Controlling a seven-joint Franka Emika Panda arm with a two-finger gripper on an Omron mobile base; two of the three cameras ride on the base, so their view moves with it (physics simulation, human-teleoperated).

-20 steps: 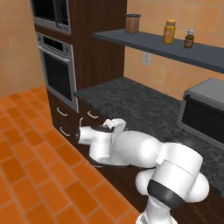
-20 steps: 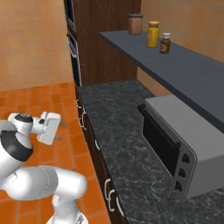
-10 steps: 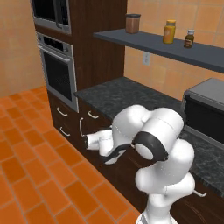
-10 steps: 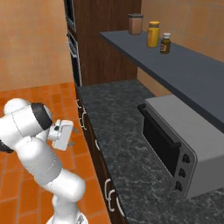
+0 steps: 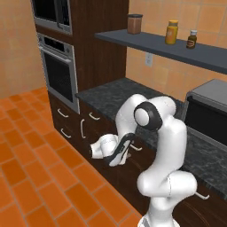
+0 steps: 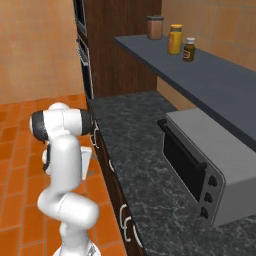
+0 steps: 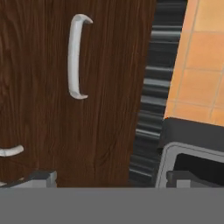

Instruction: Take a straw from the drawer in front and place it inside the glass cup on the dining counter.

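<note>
Dark cabinet fronts under a black speckled counter [image 5: 133,95] face the arm. Nearest, the gripper [image 5: 116,156] hangs low before them, jaws spread wide and empty, fingertips [image 7: 43,177] well apart. Just beyond, the drawer [image 7: 100,87] is fully shut, its curved handle [image 7: 75,56] untouched. Farther back stand the oven [image 5: 60,75] and toaster oven [image 6: 200,165]. Judgement: task barely begun. Opening the drawer, fetching the straw and delivering it all remain.

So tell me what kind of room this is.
A home kitchen, rendered. A built-in wall oven sits in dark wood cabinetry, a toaster oven stands on the black speckled counter, and jars line a shelf.
</note>
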